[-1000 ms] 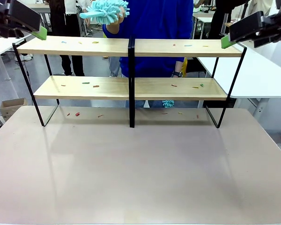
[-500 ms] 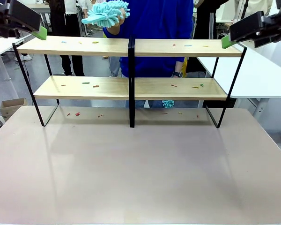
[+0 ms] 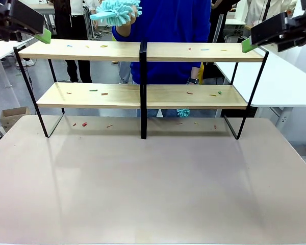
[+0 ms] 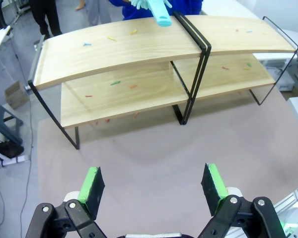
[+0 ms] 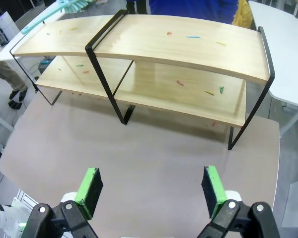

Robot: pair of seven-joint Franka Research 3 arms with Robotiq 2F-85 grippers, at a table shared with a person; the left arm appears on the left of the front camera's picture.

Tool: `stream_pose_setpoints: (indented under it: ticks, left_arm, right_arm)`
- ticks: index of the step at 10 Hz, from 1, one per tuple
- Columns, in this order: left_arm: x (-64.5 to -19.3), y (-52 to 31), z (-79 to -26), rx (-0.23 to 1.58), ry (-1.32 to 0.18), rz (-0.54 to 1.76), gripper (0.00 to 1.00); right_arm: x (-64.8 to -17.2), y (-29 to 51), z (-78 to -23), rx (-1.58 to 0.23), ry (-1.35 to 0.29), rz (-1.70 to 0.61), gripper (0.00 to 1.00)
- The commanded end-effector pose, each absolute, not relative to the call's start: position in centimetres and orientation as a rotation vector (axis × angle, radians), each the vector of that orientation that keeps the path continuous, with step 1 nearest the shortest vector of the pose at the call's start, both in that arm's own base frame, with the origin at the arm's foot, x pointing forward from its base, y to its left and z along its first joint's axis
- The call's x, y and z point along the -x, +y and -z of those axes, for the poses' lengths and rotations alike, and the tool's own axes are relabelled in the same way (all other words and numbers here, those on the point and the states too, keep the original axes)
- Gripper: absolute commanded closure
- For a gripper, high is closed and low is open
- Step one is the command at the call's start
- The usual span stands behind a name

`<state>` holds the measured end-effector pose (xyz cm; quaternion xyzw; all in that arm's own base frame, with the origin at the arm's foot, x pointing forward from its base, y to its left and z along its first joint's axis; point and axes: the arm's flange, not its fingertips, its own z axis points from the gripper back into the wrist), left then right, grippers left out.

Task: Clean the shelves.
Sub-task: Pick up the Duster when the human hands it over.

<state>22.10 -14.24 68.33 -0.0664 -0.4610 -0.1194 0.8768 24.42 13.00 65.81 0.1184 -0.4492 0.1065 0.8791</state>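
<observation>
The left gripper (image 4: 152,177) is seen with its jaws spread wide apart, and nothing is held between the green pads (image 4: 93,182). The right gripper (image 5: 150,188) is likewise found with its jaws well apart and nothing gripped. The shelves (image 4: 139,47) are set straight ahead of the left jaws and well apart from them, with a stretch of bare beige tabletop (image 4: 164,144) lying between the fingertips and the rack's black feet. From the right jaws the same rack is viewed ahead and slightly to one side, again separated by open tabletop and touched by neither finger. Small coloured scraps (image 4: 115,83) are scattered over both wooden boards on either side of the central black upright (image 3: 143,92), and a few more are seen on the tabletop beneath the lower board. Beyond the rack, on the side farthest from both pairs of jaws, a person (image 3: 168,30) in a blue top is stationed. A fluffy teal duster (image 3: 115,11) is held up in the person's hand above the upper board, left of the upright in the front view; whether it touches the board cannot be told. In that front view, both grippers are held high, about level with the ends of the upper board.
</observation>
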Motion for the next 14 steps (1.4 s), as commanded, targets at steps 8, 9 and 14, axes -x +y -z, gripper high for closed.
stream_pose_setpoints:
  ticks: [8, 9, 14]
  left_arm:
    - [-29.5, -11.4, -71.7, 0.722, -0.366, 0.621, 0.00]
    - [-32.4, -10.3, -71.1, 0.957, -0.173, 0.669, 0.00]
    - [-35.0, -10.1, -68.7, 1.087, -0.384, 0.618, 0.00]
  right_arm:
    - [-24.4, 13.0, -65.8, -0.254, -0.934, -0.222, 0.00]
    - [-24.4, 13.0, -65.8, -0.254, -0.934, -0.222, 0.00]
    - [-24.4, 13.0, -65.8, -0.254, -0.934, -0.222, 0.00]
